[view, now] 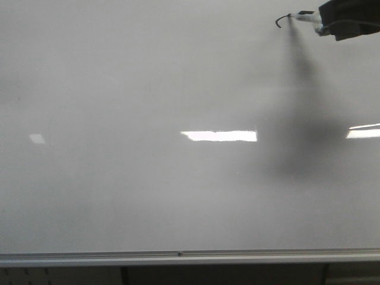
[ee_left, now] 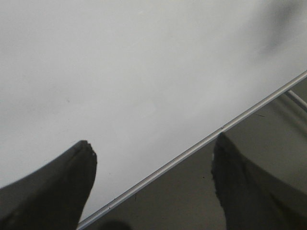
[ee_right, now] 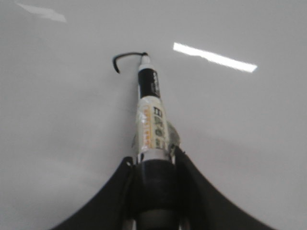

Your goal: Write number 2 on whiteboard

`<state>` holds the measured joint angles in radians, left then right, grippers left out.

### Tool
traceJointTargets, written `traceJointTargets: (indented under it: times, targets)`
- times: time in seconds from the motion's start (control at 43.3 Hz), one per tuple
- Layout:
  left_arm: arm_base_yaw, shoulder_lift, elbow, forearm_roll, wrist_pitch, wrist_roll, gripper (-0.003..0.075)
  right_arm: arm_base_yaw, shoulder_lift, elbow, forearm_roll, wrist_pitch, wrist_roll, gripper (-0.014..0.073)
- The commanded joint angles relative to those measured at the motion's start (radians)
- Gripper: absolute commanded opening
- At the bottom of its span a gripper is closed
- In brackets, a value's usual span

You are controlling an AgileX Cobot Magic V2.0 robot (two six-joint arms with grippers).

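The whiteboard (view: 148, 196) is glossy grey-white and fills the front view, with a silver rail (view: 178, 257) along its lower edge. My right gripper (view: 325, 22), at the far right top, is shut on a white-and-black marker (view: 306, 16). The marker tip touches the board at the end of a short curved black stroke (view: 280, 21), a hook like the top of a 2. The right wrist view shows the gripper (ee_right: 153, 158), the marker (ee_right: 151, 120) and the stroke (ee_right: 122, 58). My left gripper (ee_left: 153, 148) is open and empty over the rail (ee_left: 201, 143).
Bright rectangular light reflections lie on the board at the middle (view: 219, 136), right (view: 363, 130) and left (view: 37, 138). The right arm's shadow (view: 309, 136) falls below the marker. A dark surface (ee_left: 192, 191) lies beyond the rail.
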<state>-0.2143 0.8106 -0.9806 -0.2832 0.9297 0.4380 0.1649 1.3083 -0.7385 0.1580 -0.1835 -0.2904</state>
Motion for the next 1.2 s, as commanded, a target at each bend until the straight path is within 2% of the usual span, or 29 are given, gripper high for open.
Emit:
traceJointTargets:
  times: [0.0,0.208,0.508,0.923,1.085,1.177]
  targets:
    - [0.002,-0.002,-0.025,-0.027,-0.070,-0.012,0.0494,-0.029,-0.021,-0.031,-0.005,0.031,-0.006,0.0035]
    - [0.002,-0.002,-0.025,-0.027,-0.074,-0.012,0.0494,-0.004,-0.016,-0.031,-0.004,0.171,-0.006,0.0035]
    - [0.002,-0.002,-0.025,-0.027,-0.076,-0.012,0.0494,0.046,0.004,-0.031,-0.002,0.184,-0.006,0.0035]
    - [0.002,-0.002,-0.025,-0.027,-0.076,-0.012,0.0494,-0.084,-0.011,-0.031,-0.002,0.260,-0.006,0.0035]
    - [0.002,-0.002,-0.025,-0.027,-0.095,-0.012,0.0494,-0.037,-0.124,-0.033,0.004,0.303,-0.006,0.0035]
    - [-0.002,0.010,-0.031,-0.034,-0.088,0.002,0.0494,0.012,-0.202,-0.060,0.004,0.440,-0.006,0.0035]
